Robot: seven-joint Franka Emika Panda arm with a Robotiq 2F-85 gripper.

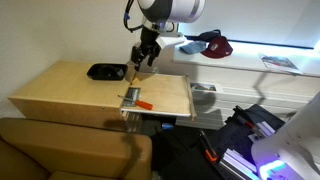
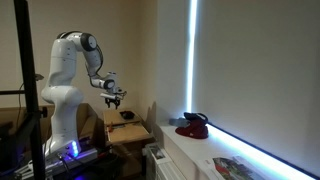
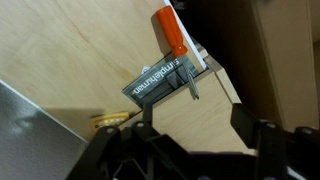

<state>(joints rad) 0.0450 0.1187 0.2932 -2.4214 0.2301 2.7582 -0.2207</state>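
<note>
The black two-fingered hand (image 1: 142,62) hangs over the light wooden counter (image 1: 65,90), its fingers spread apart with nothing between them in the wrist view (image 3: 190,128). The grey metal tool with an orange handle (image 1: 137,101) lies directly below, at the counter's near edge, flat and touching no finger. Its metal shaft and its orange end show plainly from the wrist (image 3: 160,80). Judging from how things lie, the tool is down on the counter and unheld, so no lift or carry is under way. A flat black object (image 1: 105,71) rests well apart, toward the counter's back. The lettering on the grey package beside the tool reads 'simplehuman', and the tool is a screwdriver. A small yellowish thing (image 3: 108,120) beside the fingers cannot be made out. From an exterior view the hand (image 2: 113,99) is tiny and the tool indistinct.
</note>
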